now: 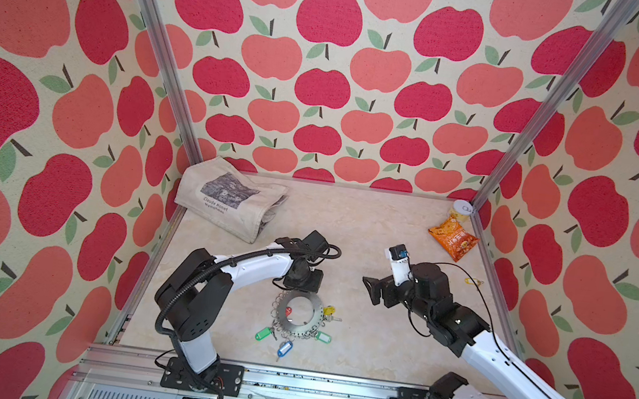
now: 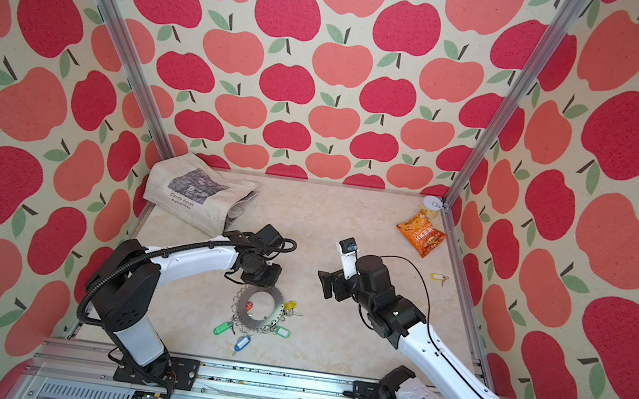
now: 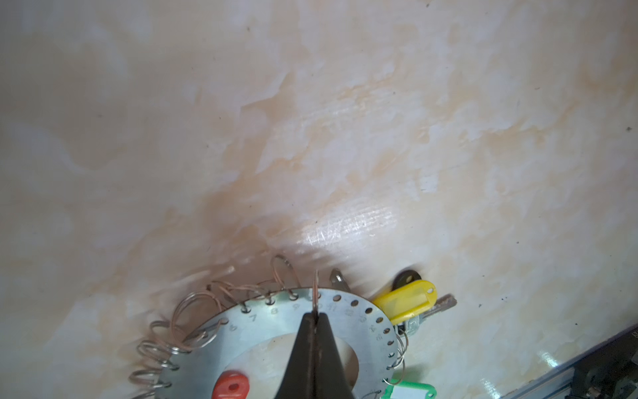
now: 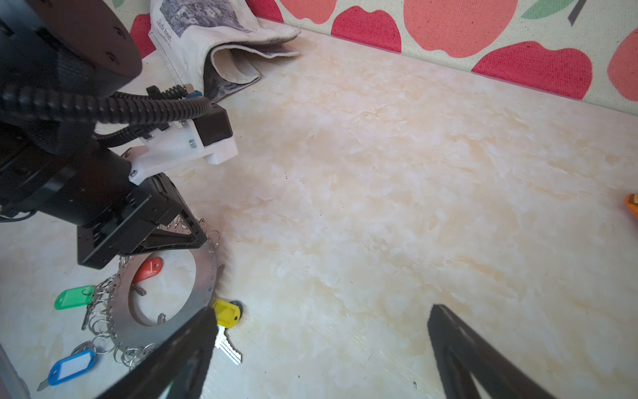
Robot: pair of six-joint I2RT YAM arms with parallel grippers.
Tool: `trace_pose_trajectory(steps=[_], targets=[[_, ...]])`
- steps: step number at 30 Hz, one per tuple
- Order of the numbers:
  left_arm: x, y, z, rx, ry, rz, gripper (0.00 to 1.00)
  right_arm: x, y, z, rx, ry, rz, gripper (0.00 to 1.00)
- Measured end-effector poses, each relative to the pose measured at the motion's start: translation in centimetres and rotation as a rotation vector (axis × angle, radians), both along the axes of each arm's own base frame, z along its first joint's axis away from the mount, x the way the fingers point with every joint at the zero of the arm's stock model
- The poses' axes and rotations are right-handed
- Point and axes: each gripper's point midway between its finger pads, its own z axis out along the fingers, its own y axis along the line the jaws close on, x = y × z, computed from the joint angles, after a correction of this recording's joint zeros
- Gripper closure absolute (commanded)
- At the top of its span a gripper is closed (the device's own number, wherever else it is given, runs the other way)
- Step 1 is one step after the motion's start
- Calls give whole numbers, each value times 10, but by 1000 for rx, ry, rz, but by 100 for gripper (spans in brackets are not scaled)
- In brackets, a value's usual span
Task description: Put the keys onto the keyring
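The keyring (image 1: 313, 322) (image 2: 273, 315) lies flat on the table, a grey plate with a wide hole and wire loops round its rim. My left gripper (image 3: 315, 313) (image 1: 299, 292) is shut on one upright wire loop (image 3: 316, 288) at the far rim. Keys hang from the near loops with green (image 1: 263, 332), blue (image 1: 285, 348) and pale green (image 1: 323, 336) tags. A yellow-tagged key (image 3: 405, 300) (image 4: 226, 312) lies against the right rim, and a red tag (image 3: 230, 386) lies in the hole. Another yellow-tagged key (image 1: 474, 281) lies alone at the right. My right gripper (image 4: 321, 311) (image 1: 369, 289) hovers open and empty right of the keyring.
A folded canvas tote bag (image 1: 230, 197) lies at the back left. An orange snack bag (image 1: 453, 239) and a small cup (image 1: 461, 211) sit in the back right corner. Aluminium posts and a front rail (image 1: 285, 384) bound the table.
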Motion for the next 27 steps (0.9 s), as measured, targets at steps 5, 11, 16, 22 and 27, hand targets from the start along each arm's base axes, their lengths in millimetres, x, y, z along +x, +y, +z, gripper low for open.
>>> trace_pose_trajectory(steps=[5,11,16,22,27], targets=[[-2,-6,14,-35,-61,-48,100,2,15,-3,34,5,49,1],[-8,-11,24,-51,-122,-113,100,0,32,-13,80,20,137,1],[-10,-12,30,-63,-150,-142,100,11,41,-30,135,89,188,1],[-13,-13,38,-82,-189,-180,100,9,58,-54,210,187,280,1],[-17,-17,59,-136,-251,-235,100,-5,67,-52,249,151,401,2]])
